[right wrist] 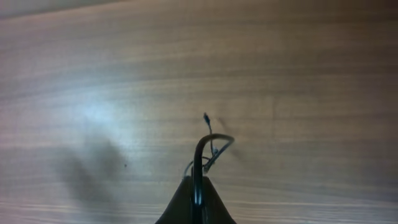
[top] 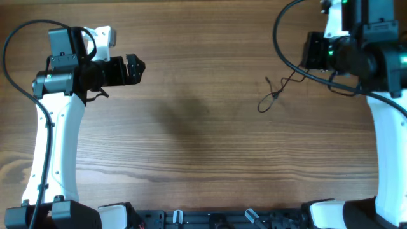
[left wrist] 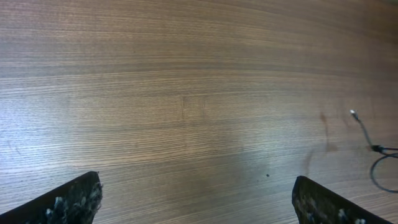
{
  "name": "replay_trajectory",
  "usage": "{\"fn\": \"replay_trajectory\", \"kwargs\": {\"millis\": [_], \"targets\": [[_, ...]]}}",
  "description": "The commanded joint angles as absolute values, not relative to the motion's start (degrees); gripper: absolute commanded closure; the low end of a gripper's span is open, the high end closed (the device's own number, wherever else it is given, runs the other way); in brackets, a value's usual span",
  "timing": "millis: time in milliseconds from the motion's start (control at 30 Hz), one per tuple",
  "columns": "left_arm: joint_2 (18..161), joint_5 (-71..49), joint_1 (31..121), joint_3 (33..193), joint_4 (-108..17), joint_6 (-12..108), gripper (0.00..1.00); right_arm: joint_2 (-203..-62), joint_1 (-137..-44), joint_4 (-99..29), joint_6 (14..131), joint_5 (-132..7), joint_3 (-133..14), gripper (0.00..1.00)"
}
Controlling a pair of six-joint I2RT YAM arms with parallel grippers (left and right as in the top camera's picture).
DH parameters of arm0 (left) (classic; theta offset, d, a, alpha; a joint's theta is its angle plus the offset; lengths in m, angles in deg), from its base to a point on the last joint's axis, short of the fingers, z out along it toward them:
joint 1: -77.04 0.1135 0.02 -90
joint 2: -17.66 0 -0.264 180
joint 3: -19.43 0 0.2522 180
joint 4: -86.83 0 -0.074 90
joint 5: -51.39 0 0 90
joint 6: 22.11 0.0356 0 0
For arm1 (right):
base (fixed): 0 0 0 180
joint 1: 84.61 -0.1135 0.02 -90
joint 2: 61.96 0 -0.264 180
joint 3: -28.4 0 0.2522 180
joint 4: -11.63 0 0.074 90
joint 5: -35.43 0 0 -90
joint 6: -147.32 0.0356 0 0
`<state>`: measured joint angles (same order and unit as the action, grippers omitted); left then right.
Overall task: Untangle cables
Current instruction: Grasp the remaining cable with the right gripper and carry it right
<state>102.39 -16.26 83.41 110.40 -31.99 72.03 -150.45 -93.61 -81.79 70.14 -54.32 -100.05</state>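
Only the right wrist view shows the grip: the right fingers are pressed together on a strand of the cables. The strand arches up from their tips and curls into a small loop, with one tiny plug end pointing away over the bench. From overhead that contact is hidden under the wrist housing, but the whole layout is plain. The thin wires run from beside the right wrist down and to the left, to a knot and a small loop hanging above the wood in the far right part of the bench. The robot's thicker black cord sweeps past just beside them. The left wrist view catches the wires only at its right edge: a plug tip and part of a loop.

A broad stretch of wood separates the left fingers from the wires, and both lie well in from the near edge.

The left arm reaches up the left side with its wrist turned to the right, its fingers spread wide and holding nothing. The right arm rises along the right edge, its wrist bent leftward at the far corner
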Motion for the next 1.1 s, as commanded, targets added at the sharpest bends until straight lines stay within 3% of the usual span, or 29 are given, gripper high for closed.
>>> {"fn": "replay_trajectory", "kwargs": {"millis": [0,300,733,867,1067], "targets": [[102.1,-15.0,82.5,110.8,-32.0,72.3,0.0,-148.9,-92.8,-83.6,70.9,-50.8,-104.0,0.96],[102.1,-15.1,76.9,110.8,-33.4,75.2,0.0,-148.9,-89.6,-88.8,74.5,-39.7,-108.4,0.96],[102.1,-15.3,71.4,110.8,-35.0,77.5,0.0,-149.0,-65.7,-87.1,77.0,-39.2,-108.4,0.96],[102.1,-15.3,71.1,110.8,-34.8,79.5,0.0,-149.4,-59.2,-83.6,81.5,-30.7,-108.4,0.96],[102.1,-15.2,71.1,110.8,-33.7,80.0,0.0,-152.6,-50.1,-80.0,84.7,-29.9,-108.4,0.96]]}}
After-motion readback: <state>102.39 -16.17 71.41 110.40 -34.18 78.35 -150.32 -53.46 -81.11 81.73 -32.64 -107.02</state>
